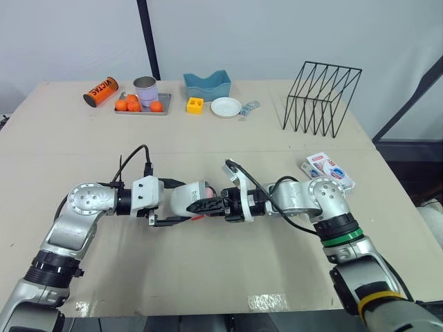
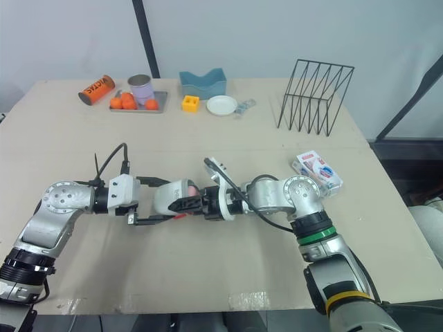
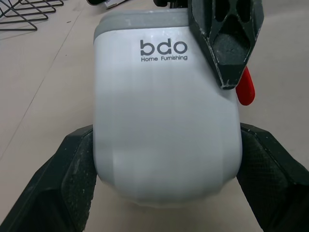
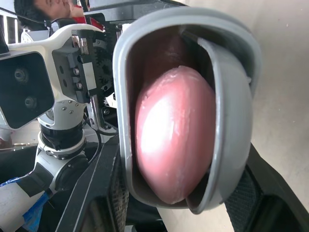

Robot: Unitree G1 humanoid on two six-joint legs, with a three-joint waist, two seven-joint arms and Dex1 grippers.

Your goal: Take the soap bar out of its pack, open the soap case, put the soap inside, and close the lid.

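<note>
Beige table (image 1: 208,138), wide, carries everything. Black wire rack (image 1: 322,97) stands at the far right corner. Along the far edge sit a blue open holder (image 1: 207,86), a metal tray (image 1: 142,113) with oranges (image 1: 131,105) and a grey cup (image 1: 145,90), an orange can (image 1: 101,90) on its side, a white plate (image 1: 225,106) and a yellow block (image 1: 196,105). Soap pack (image 1: 327,170), white with red and blue print, lies flat on the right side of the table, just beside the right arm's elbow and well apart from the case. Both arms reach inward and meet near the middle of the table. Left gripper (image 3: 166,145) is clamped on the soap case (image 3: 154,106), one black finger (image 3: 72,183) pressed to each side of the white shell, which is printed "bdo Home Furnishing". Right gripper (image 1: 208,205) comes in from the opposite end and straddles the case's mouth, one finger flat on the white face, the other against the grey lid (image 4: 231,111), closed on the case. The lid stands ajar. Pink soap bar (image 4: 174,135) sits inside the case, visible through the gap. A small red piece (image 3: 246,87) shows just beside the case; what it is cannot be made out.
</note>
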